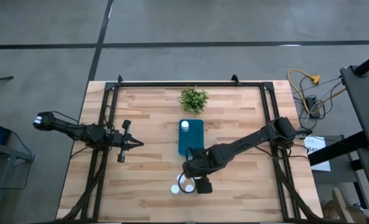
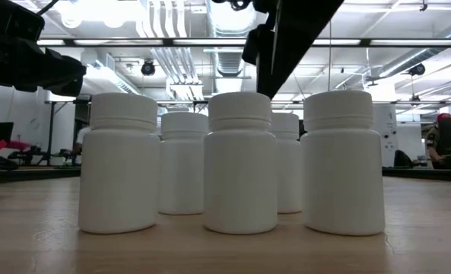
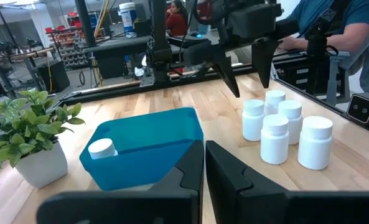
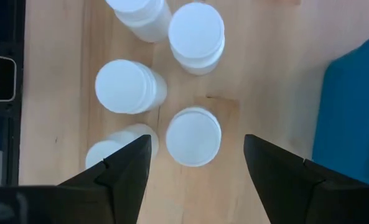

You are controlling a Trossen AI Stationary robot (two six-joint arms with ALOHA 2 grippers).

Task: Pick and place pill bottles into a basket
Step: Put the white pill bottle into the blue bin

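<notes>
Five pill bottles (image 3: pixel 277 127) clustered upright on the wooden table (image 1: pixel 246 193) near the teal basket (image 3: pixel 144 146), a sixth bottle (image 3: pixel 101 149) inside the basket, right gripper (image 4: pixel 196 165) above the cluster, jaws wide apart around one cap, holding nothing, left gripper (image 3: pixel 204 168) well apart, jaws together, empty.

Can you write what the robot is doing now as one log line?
right gripper: open above pill bottles | left gripper: shut, waiting | basket: holds one bottle
</notes>
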